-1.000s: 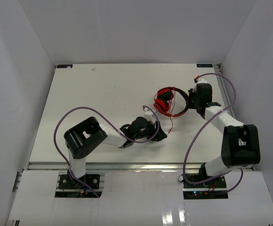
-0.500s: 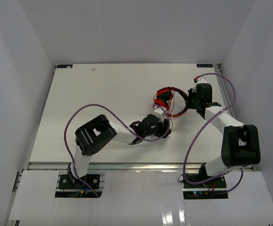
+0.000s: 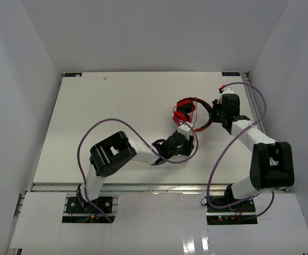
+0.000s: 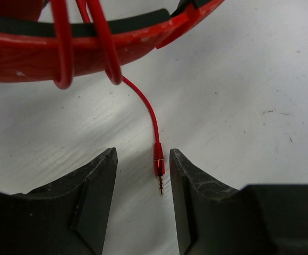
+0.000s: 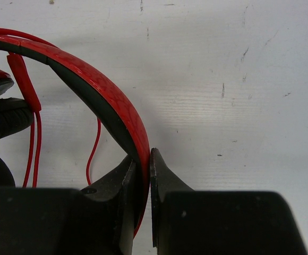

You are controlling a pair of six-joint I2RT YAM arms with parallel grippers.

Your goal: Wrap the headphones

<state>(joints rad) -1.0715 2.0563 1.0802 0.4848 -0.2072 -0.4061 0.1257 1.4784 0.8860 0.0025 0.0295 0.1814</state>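
The red headphones [image 3: 188, 112] with black padding lie right of the table's middle. My right gripper [image 3: 217, 112] is shut on their band [image 5: 117, 101], which runs between its jaws. The thin red cord [image 4: 143, 103] is looped a few times round the band [image 4: 32, 53]. Its free end hangs down to the plug [image 4: 159, 170], which lies on the table between my left gripper's [image 4: 143, 159] open fingers [image 4: 98, 180], closer to the right one and touching neither. In the top view my left gripper [image 3: 181, 139] sits just below the headphones.
Thick purple robot cables [image 3: 98, 127] loop over the table beside both arms. White walls close in the table [image 3: 117, 106] at the back and on both sides.
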